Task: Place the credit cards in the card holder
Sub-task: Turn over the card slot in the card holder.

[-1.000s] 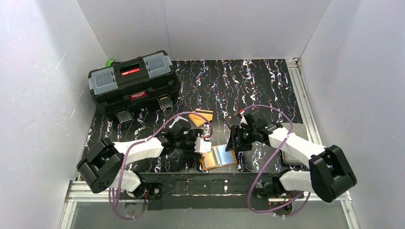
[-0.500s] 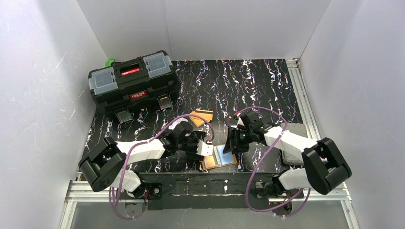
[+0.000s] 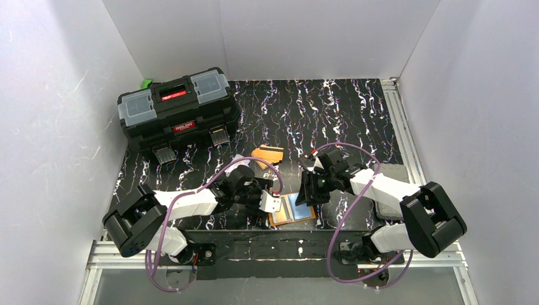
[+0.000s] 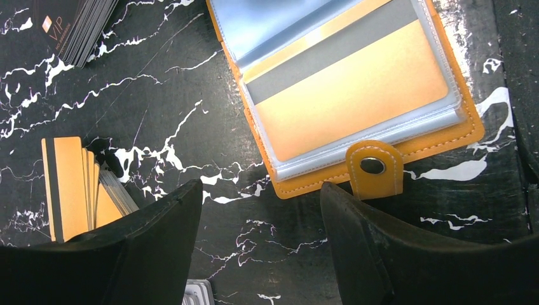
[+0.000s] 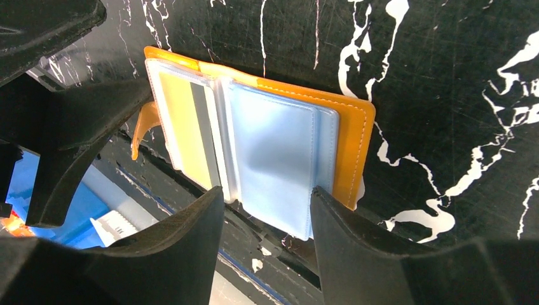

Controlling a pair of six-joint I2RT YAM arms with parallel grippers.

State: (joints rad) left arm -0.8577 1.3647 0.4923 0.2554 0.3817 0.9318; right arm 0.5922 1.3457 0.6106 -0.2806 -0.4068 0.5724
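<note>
Lying open near the front edge of the black, white-veined counter (image 3: 330, 114), the orange card holder (image 3: 293, 208) sits between the two arms with its clear bluish sleeves facing up. In the left wrist view the card holder (image 4: 426, 149) shows an orange credit card (image 4: 346, 98) with a grey stripe already inside one sleeve. Its snap tab (image 4: 374, 168) sticks out flat toward the camera.

The left end effector (image 4: 260, 190) is released: its jaws are spread with only bare counter between them, and one finger (image 4: 381, 235) is close to the snap tab. From above, this end effector (image 3: 270, 202) is at the holder's left edge.

The right end effector (image 5: 267, 194) also has its jaws apart, and they straddle the near edge of an empty sleeve of the card holder (image 5: 353, 146). Whether the fingers (image 5: 184, 235) touch the plastic cannot be told. The same striped card (image 5: 181, 127) shows on the far leaf, beside the tab (image 5: 145, 124). From above, the right end effector (image 3: 310, 190) is over the holder's right side.

A fanned stack of orange cards (image 4: 70, 187) lies on the counter to one side of the holder, also seen from above (image 3: 267, 154). A stack of black cards (image 4: 79, 25) lies further off. A black toolbox (image 3: 179, 107) stands at the far left corner.
</note>
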